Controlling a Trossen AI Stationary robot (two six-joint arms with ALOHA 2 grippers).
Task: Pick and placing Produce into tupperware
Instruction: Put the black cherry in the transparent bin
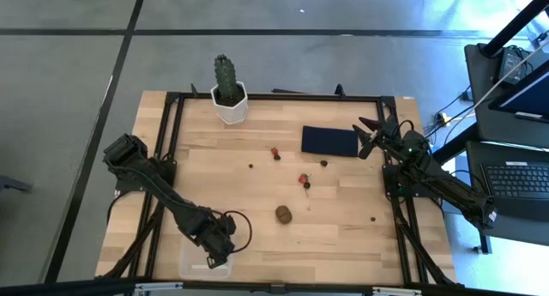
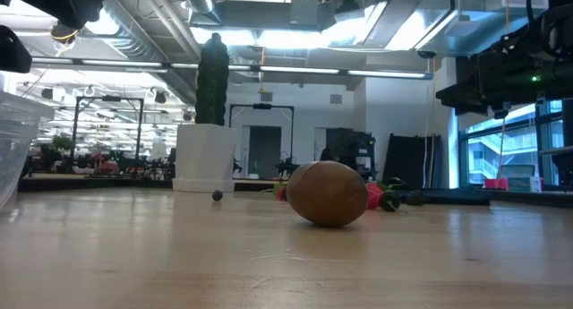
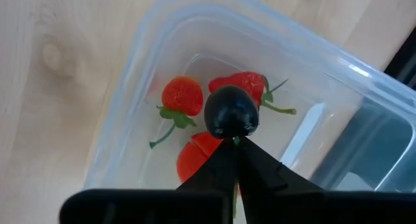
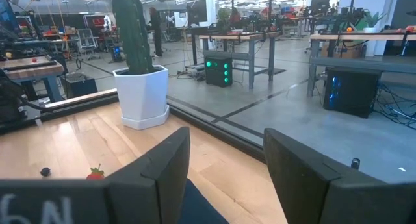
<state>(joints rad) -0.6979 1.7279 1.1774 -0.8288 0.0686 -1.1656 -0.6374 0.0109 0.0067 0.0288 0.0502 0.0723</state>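
The clear tupperware (image 3: 162, 49) stands at the table's near left (image 1: 196, 263), and three red strawberries (image 3: 182, 96) lie on its floor. My left gripper (image 3: 234, 146) hangs above its inside, pointing down, shut on a dark round berry's stem. A brown kiwi (image 1: 283, 214) lies on the table's middle (image 2: 329, 193). More strawberries (image 1: 304, 180) and dark berries (image 1: 250, 166) lie farther back. My right gripper (image 4: 227, 152) waits open at the far right (image 1: 369, 135), holding nothing. My left gripper pinches the dark berry's green stem between the free ends of its two fingers. The fingers come from above, pointing down. The berry juts out past the fingertips, lifted clear above the strawberries in the tupperware.
A green cactus in a white pot (image 1: 229, 94) stands at the far edge. A flat dark navy rectangle (image 1: 329, 141) lies in front of my right gripper. One dark berry (image 1: 373, 218) lies near the right edge. Bare wood stretches between the kiwi and the tupperware.
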